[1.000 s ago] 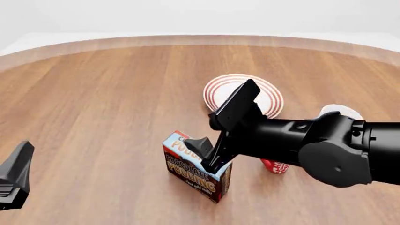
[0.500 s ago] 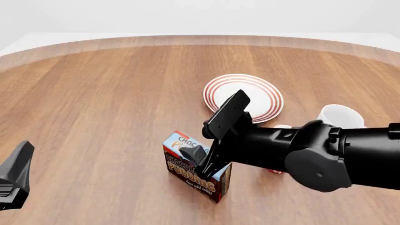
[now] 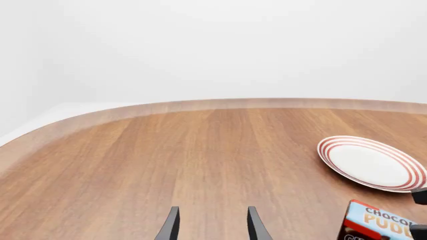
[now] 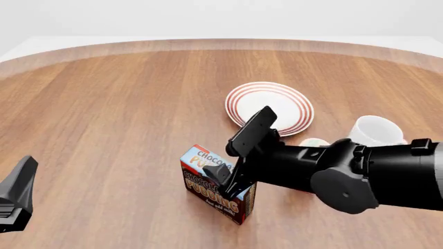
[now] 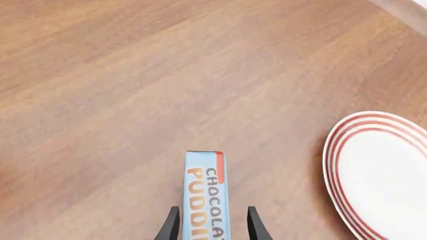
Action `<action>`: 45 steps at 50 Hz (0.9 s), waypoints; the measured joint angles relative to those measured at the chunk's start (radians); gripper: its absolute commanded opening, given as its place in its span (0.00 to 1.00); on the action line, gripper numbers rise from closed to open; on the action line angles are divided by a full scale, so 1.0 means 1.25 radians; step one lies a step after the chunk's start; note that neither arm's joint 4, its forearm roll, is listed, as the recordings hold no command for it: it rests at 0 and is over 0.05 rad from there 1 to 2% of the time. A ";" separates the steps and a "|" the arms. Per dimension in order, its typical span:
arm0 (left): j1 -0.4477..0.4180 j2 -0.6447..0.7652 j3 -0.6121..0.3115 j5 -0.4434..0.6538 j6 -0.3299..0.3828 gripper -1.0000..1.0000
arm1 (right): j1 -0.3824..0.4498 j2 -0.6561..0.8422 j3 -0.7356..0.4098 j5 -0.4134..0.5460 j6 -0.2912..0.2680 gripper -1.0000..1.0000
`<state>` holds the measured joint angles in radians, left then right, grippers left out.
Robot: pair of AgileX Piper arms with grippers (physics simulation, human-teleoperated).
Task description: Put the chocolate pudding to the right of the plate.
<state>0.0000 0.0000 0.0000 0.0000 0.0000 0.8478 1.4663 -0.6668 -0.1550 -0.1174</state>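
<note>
The chocolate pudding (image 4: 213, 191) stands upright on the table, a light-blue-topped box (image 5: 205, 190) with orange and white lettering. My right gripper (image 4: 225, 179) is open and straddles the box's top; in the right wrist view its fingers (image 5: 172, 226) flank the narrow top with a small gap on each side. The plate (image 4: 271, 106), white with red rings, lies behind and to the right of the box and also shows in the right wrist view (image 5: 383, 175). My left gripper (image 3: 212, 230) is open and holds nothing, low at the near left (image 4: 17, 197). The left wrist view shows the plate (image 3: 370, 162) and the box (image 3: 377, 226) too.
A white mug (image 4: 377, 129) lies to the right of the plate, just behind my right arm. The pale rim of a second mug (image 4: 315, 141) peeks over that arm. The wooden table's rounded far edge (image 4: 221, 44) runs across the back.
My right arm has sunk lower and forward over the box, so its fingers now reach further down around the top. The red mug behind the arm now shows its pale rim above it. The left arm stayed put.
</note>
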 measured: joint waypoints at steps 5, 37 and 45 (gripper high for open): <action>0.000 0.000 0.000 0.000 0.000 1.00 | -0.002 0.011 0.001 -0.006 0.001 1.00; 0.000 0.000 0.000 0.000 0.000 1.00 | 0.004 0.056 -0.006 -0.028 0.014 1.00; 0.000 0.000 0.000 0.000 0.000 1.00 | 0.011 0.069 -0.007 -0.037 0.019 1.00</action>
<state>0.0000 0.0000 0.0000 0.0000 0.0000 0.8609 1.5529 -0.6757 -0.2008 -0.0931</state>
